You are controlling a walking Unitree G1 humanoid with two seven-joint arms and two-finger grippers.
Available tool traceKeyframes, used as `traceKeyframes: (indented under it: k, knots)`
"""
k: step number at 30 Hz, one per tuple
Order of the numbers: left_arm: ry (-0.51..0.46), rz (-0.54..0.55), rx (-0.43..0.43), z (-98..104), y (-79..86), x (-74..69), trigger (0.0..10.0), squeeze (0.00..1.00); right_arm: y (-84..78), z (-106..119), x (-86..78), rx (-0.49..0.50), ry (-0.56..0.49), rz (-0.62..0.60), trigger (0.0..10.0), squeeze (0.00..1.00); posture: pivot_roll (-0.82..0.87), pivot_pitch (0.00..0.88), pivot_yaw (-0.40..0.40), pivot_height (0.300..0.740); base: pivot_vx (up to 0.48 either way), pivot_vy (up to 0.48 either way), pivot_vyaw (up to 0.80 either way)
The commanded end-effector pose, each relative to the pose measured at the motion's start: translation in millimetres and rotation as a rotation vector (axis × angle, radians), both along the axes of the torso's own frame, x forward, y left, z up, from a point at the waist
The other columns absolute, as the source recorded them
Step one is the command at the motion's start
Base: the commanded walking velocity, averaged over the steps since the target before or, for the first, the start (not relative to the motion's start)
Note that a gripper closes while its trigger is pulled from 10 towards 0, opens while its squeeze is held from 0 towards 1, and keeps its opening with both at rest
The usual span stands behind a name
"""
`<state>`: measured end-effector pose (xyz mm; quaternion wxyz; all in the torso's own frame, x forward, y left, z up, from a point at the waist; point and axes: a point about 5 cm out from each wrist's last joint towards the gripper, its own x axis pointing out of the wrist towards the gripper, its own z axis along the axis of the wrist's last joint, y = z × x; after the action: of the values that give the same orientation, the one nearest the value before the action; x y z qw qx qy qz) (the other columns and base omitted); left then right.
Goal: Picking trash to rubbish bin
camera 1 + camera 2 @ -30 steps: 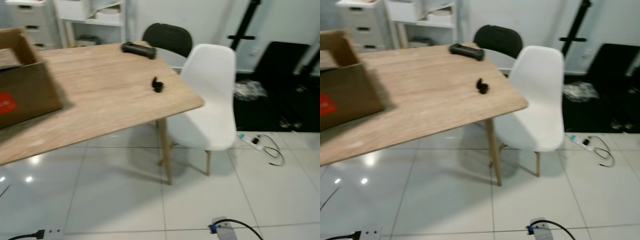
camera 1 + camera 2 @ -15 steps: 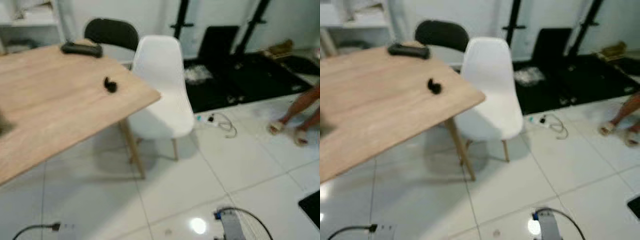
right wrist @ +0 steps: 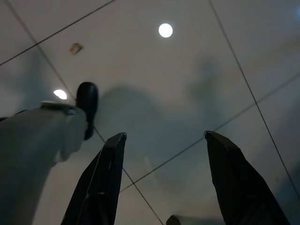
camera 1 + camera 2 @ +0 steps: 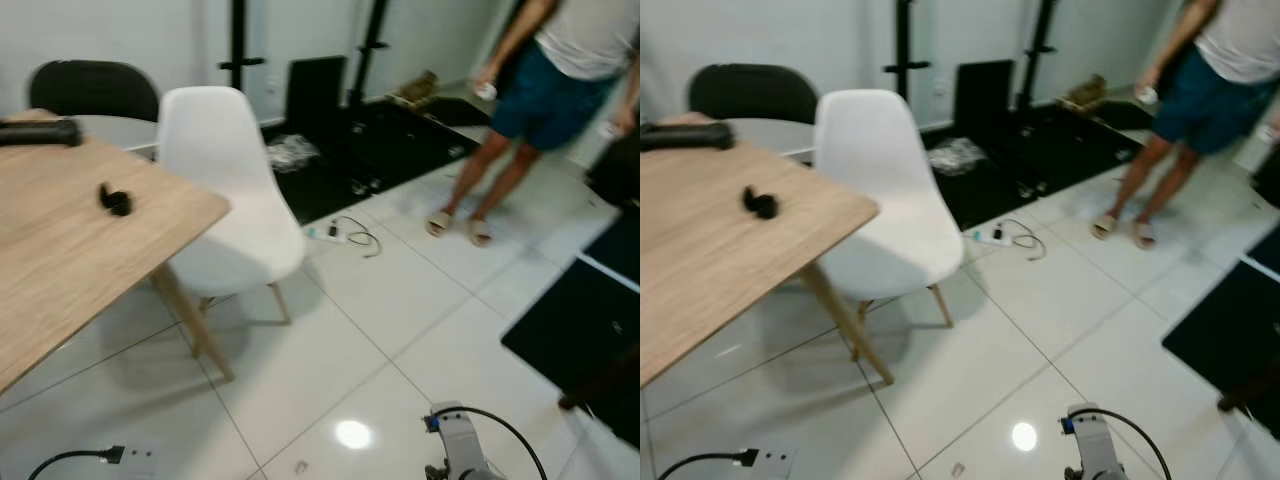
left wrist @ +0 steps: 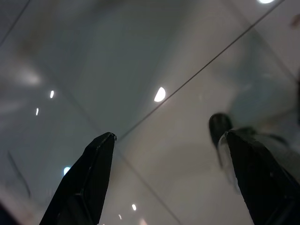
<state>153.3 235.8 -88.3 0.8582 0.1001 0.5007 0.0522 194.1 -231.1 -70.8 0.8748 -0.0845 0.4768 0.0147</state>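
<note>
A small brownish scrap [image 4: 957,469] lies on the white floor tiles just ahead of me; it appears again as the scrap [image 3: 75,47] in the right wrist view. A crumpled white wad [image 4: 290,152] sits on the black mat behind the white chair. A small black object [image 4: 117,200] rests on the wooden table. My left gripper [image 5: 168,136] hangs open over bare tiles. My right gripper [image 3: 165,135] is open too, above the floor, with nothing between its fingers. No bin can be made out.
The wooden table [image 4: 60,260] stands at left with a white chair [image 4: 225,200] and a black chair [image 4: 92,90] beside it. A power strip with cable [image 4: 335,235] lies on the floor. A person [image 4: 540,90] stands at the far right. Black mats [image 4: 590,330] lie to the right.
The camera has swung to the right: the cardboard box has left the picture, the table has slid left, and the person and more black mats have come into view.
</note>
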Motion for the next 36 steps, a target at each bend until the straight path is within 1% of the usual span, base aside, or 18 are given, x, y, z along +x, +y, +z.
traceKeyframes:
  k: [1, 4, 6, 8, 10, 12, 15, 18, 22, 25, 29, 32, 36]
  knots:
    - [0.023, -0.04, -0.016, -4, -9.6, -3.7, 10.0, 0.0, -0.3, 1, 2.5, 0.004, -0.012, -0.014, 10.0, 0.0, 0.06, 0.043, -0.059, 0.74, 0.0, 0.0, -0.79]
    - [0.043, -0.065, -0.002, -5, -7.8, -7.5, 10.0, 0.0, -2.5, -2, -4.5, -0.001, 0.002, -0.029, 10.0, 0.0, 0.05, 0.04, -0.061, 0.74, 0.0, 0.0, -0.8]
    - [0.043, -0.055, -0.004, -5, -5.7, -8.8, 10.0, 0.0, -5.0, -4, -11.0, -0.006, 0.02, -0.036, 10.0, 0.0, 0.05, 0.045, -0.057, 0.74, 0.0, 0.0, -0.8]
    - [0.043, -0.052, -0.004, -5, -5.1, -9.2, 10.0, 0.0, -5.7, -5, -12.7, -0.007, 0.025, -0.038, 10.0, 0.0, 0.05, 0.045, -0.057, 0.74, 0.0, 0.0, -0.8]
    - [0.051, -0.066, 0.007, -5, -2.9, -10.3, 10.0, 0.0, -6.5, -7, -18.1, -0.007, 0.037, -0.055, 10.0, 0.0, 0.05, 0.033, -0.071, 0.74, 0.0, 0.0, -0.79]
    - [0.056, -0.072, 0.013, -5, -1.1, -11.3, 10.0, 0.0, -5.8, -9, -21.3, -0.004, 0.043, -0.066, 10.0, 0.0, 0.05, 0.026, -0.069, 0.74, 0.0, 0.0, -0.8]
    - [0.057, -0.075, 0.01, -5, -1.8, -10.8, 10.0, 0.0, -3.0, -10, -22.0, 0.005, 0.043, -0.067, 10.0, 0.0, 0.03, 0.028, -0.055, 0.74, 0.0, 0.0, -0.8]
    - [0.066, -0.119, 0.008, -5, -7.1, -9.1, 10.0, 0.0, 0.8, -10, -19.7, 0.022, 0.027, -0.092, 10.0, 0.0, 0.02, 0.017, -0.032, 0.74, 0.0, 0.0, -0.79]
    - [0.053, -0.168, 0.005, -4, -13.8, -0.8, 10.0, 0.0, 6.7, -11, -18.7, 0.043, 0.013, -0.111, 10.0, 0.0, 0.01, 0.013, -0.007, 0.74, 0.0, 0.0, -0.79]
    - [0.052, -0.191, 0.008, -3, -15.6, 2.2, 10.0, 0.0, 8.7, -10, -17.2, 0.048, -0.002, -0.119, 10.0, 0.0, 0.0, 0.013, -0.001, 0.74, 0.0, 0.0, 0.0]
    - [0.05, -0.215, 0.012, -2, -17.1, 5.7, 10.0, 0.0, 9.1, -13, -21.5, 0.055, 0.008, -0.134, 10.0, 0.0, 0.0, 0.021, -0.004, 0.74, 0.0, 0.0, 0.0]
    - [0.05, -0.218, 0.011, -2, -18.4, 6.2, 10.0, 0.0, 9.0, -14, -23.8, 0.054, 0.015, -0.134, 10.0, 0.0, 0.0, 0.024, -0.01, 0.74, 0.0, 0.0, 0.0]
    - [0.057, -0.222, 0.009, -4, -21.4, 3.5, 10.0, 0.0, 7.9, -15, -27.9, 0.05, 0.028, -0.134, 10.0, 0.0, 0.0, 0.024, -0.02, 0.74, 0.0, 0.0, 0.0]
